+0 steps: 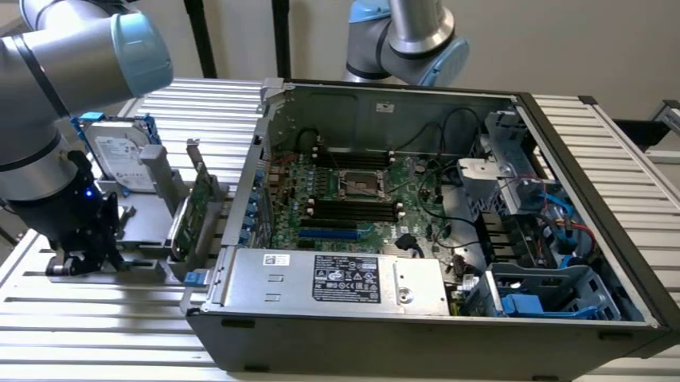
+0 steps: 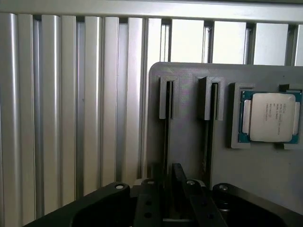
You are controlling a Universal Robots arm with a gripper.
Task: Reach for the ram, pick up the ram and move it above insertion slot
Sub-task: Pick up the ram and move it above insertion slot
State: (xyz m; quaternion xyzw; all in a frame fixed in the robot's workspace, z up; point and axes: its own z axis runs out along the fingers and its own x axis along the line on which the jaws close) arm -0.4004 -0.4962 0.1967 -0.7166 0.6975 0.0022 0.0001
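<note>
The arm reaches down at the exterior view's left, and its gripper hangs low over a grey fixture. The fixture lies on the slatted table, beside the open computer case.

In the wrist view the gripper sits right at the ram. The ram stands on edge in 1 of 2 slotted holders on the fixture, the one farther from the processor. Seen edge-on, it is a thin dark strip running from the holder's bracket down to the gripper. A similar thin strip stands in the 2nd holder, just beside it.

The gripper is partly open, but whether it is closing or clamped on the ram I cannot tell. The ram is seated in its holder, well apart from the insertion slots, which are the black rows on the motherboard inside the case.

On the fixture in the exterior view, a silver hard drive stands upright behind the gripper. A green expansion card stands on edge between the gripper and the case wall. A silver power supply with a black label lies along the near side of the case, and a 2nd arm rises behind it
</note>
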